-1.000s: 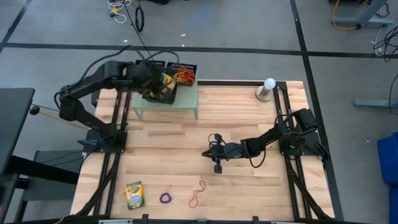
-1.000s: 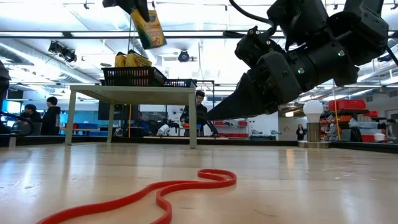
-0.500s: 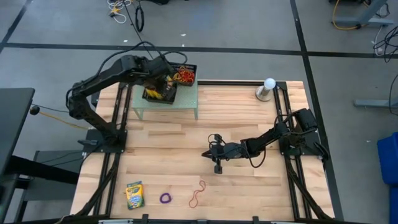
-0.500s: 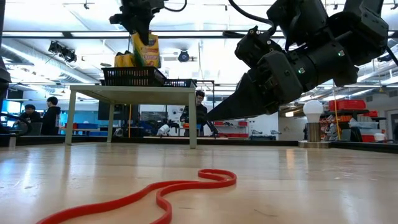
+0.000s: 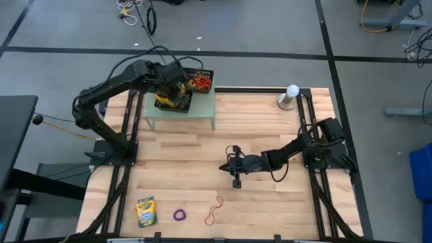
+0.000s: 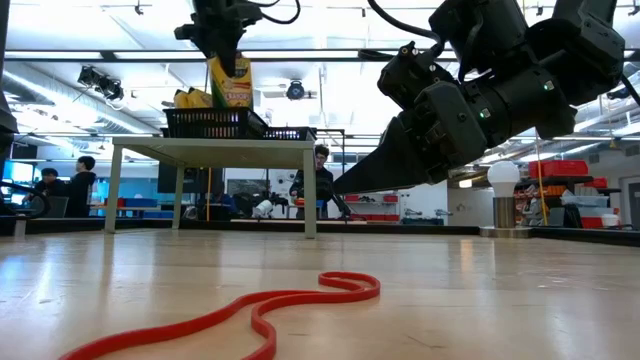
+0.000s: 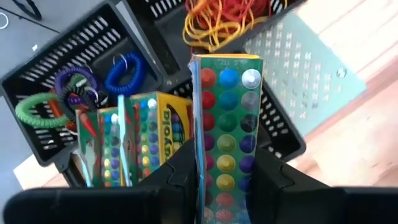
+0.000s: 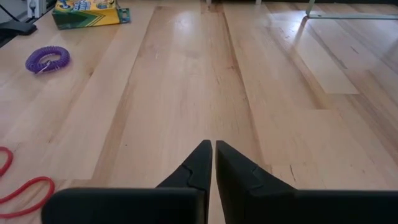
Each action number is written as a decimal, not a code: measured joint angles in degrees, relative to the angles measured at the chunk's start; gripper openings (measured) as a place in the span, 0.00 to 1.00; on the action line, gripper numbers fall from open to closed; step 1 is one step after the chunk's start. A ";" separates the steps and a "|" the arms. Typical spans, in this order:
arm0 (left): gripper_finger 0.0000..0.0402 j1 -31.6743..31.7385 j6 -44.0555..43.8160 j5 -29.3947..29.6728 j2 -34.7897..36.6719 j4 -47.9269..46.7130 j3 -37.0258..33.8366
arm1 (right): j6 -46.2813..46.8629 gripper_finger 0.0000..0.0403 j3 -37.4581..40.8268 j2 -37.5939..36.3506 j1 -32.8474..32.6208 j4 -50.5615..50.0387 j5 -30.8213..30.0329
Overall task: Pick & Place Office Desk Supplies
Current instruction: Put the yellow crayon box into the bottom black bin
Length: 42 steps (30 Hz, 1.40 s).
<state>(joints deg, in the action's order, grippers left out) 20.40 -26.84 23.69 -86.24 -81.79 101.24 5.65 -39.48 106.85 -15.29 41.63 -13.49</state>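
My left gripper is shut on a yellow-and-green crayon box over a black mesh tray on the small raised table at the far left. Two more crayon boxes stand in that tray. Tan, red and orange rubber bands lie in the neighbouring tray. Another crayon box lies flat at the near left, beside a purple coil loop and a red rubber band. My right gripper is shut and empty over the table's middle. My left gripper pinches the crayon box between its two fingers, which are on the box's two broad faces near its upper end. The fingers come from above, pointing down. The box hangs upright, its lower end at the tray's rim beside the other boxes.
A third tray holds purple, blue and green coil loops. A white ball-topped grey stand is at the far right corner. The red band and purple coil lie on bare wood near the right gripper.
My left gripper has gone down toward the mesh tray and a little toward the far edge. The crayon box has turned from tilted to upright and now hangs lower, its bottom end at the tray's rim.
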 joint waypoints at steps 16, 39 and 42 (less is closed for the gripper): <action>0.24 3.33 0.28 -6.20 0.04 2.36 -3.79 | 0.01 0.07 0.00 0.00 0.00 0.07 0.59; 0.25 3.23 0.95 -8.85 -5.18 2.64 -3.86 | -0.07 0.07 0.00 0.00 -0.02 -0.31 1.04; 0.28 3.19 0.93 -7.43 -5.18 2.52 -3.86 | -0.06 0.07 0.00 0.00 -0.01 -0.33 1.04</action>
<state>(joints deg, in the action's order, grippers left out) 23.60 -25.91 16.26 -91.42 -79.28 97.38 5.59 -39.48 106.85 -15.30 41.30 -12.45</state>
